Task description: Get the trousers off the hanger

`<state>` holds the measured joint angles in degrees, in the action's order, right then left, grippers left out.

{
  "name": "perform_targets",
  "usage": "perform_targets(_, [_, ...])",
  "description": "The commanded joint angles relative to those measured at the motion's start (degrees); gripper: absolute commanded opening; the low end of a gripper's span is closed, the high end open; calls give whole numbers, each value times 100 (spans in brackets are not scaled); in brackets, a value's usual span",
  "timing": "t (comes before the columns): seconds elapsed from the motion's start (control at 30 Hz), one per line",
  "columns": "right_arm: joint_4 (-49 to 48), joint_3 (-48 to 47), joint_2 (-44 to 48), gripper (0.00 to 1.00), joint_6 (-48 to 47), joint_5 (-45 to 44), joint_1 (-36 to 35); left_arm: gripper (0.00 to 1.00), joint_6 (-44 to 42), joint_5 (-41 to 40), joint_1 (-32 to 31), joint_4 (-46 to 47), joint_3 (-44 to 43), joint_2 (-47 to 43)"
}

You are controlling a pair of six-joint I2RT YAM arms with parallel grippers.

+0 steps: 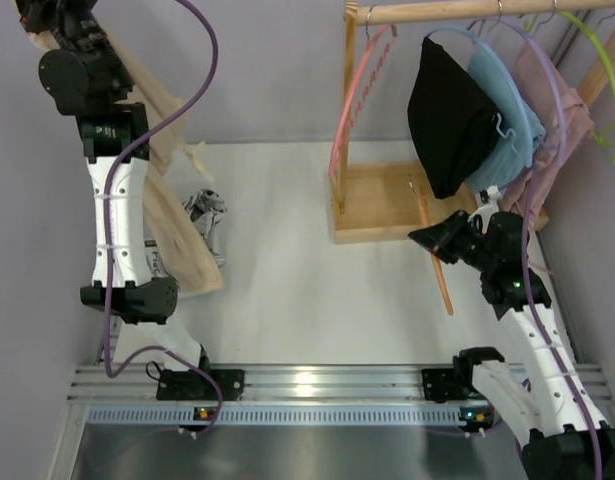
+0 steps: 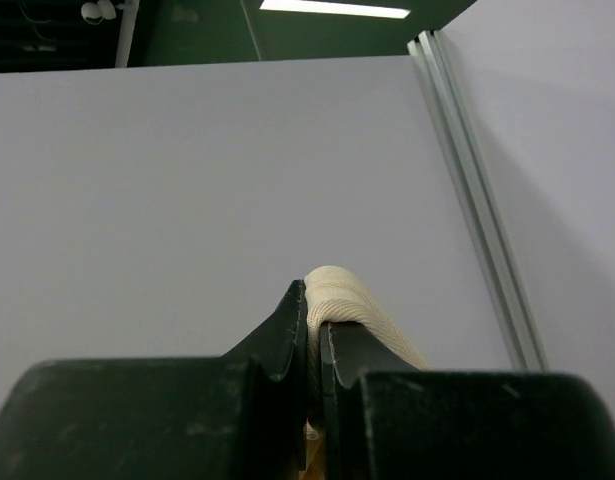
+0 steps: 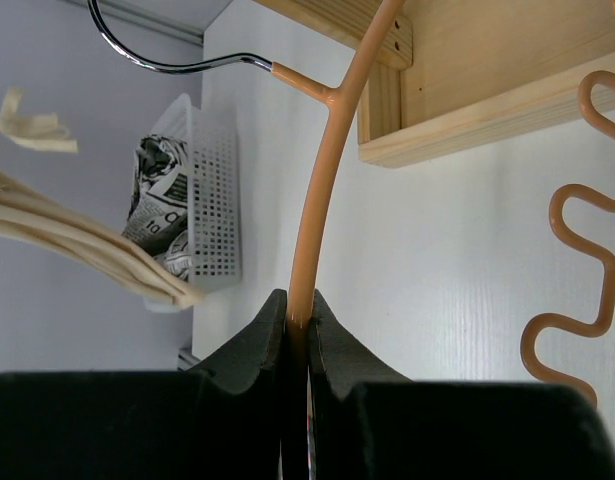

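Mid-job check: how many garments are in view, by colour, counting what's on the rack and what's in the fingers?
beige trousers: 1
black garment: 1
light blue garment: 1
pink garment: 1
Total: 4

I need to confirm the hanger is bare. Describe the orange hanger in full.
The orange hanger is thin, smooth and plastic-coated by the look, with a silver metal hook and a wavy lower bar. The right gripper is shut on one arm, holding it over the white table near the wooden rack base. No clothing hangs on it.
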<state>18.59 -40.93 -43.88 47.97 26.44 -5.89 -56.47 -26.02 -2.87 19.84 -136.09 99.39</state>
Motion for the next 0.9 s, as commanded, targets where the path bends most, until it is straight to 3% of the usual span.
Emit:
perform_targets(0.0, [-339,-319,37,0,-156,11,-35,0,600,369,548,188,-147,-69])
perform_targets(0.4, [-242,-355,99,0,-209,46,-35,0,1146,168,1385,811,3341,-1659])
perform_targets(0.67, [-101,-477,178,0,-340,37,-35,0,1560,-26,1632,750,6038,-3434])
perform_targets(0.87, [13,-574,222,0,-402,28,-44,0,1664,-307,1641,-5,7147,-4419])
